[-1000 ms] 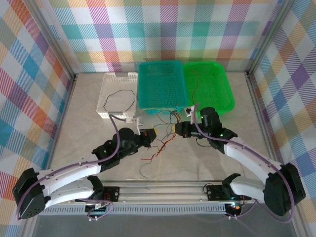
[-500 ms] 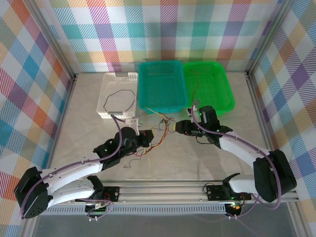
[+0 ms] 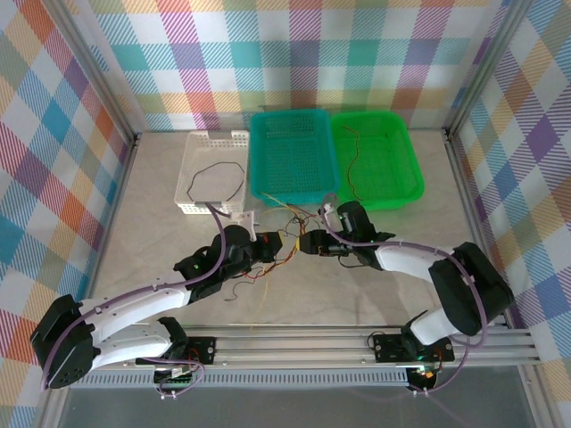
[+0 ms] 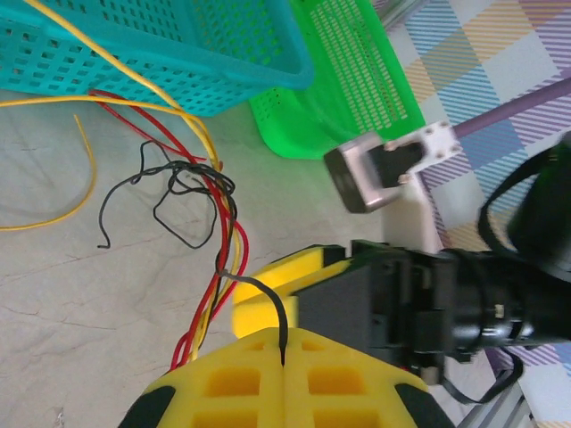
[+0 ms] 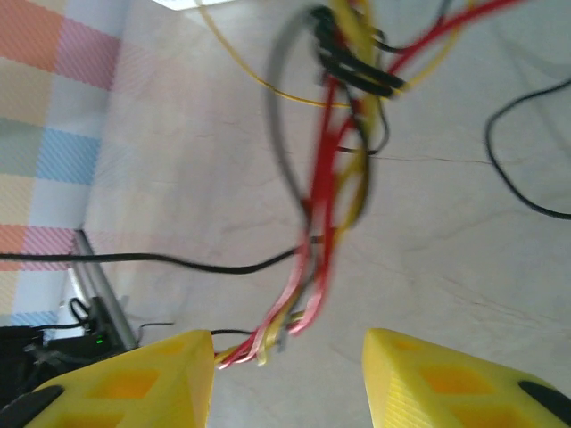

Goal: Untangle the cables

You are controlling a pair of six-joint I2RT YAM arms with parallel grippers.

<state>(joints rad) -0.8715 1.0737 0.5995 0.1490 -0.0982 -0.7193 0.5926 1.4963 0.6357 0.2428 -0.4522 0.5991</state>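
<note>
I work in a robot lab test cell. Plaid printed panels (image 3: 294, 53) close me in from nine round to three o'clock, held by bare aluminium posts (image 3: 100, 85). My left arm (image 3: 134, 308) and right arm (image 3: 415, 259) are bolted to a slotted metal rail (image 3: 294, 343) at six o'clock. Beyond it lies a pale stone-look tabletop (image 3: 156, 218), with a white basket (image 3: 214, 135), a teal basket (image 3: 290, 114) and a green basket (image 3: 370, 114) lined up at twelve.

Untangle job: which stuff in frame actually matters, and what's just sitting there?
Job:
tangled cables, pinched by the shut left gripper
open right gripper at the tangle
likely also the black cable and thin cable, each lying apart in a basket

Lying about:
white basket
teal basket
green basket
</note>
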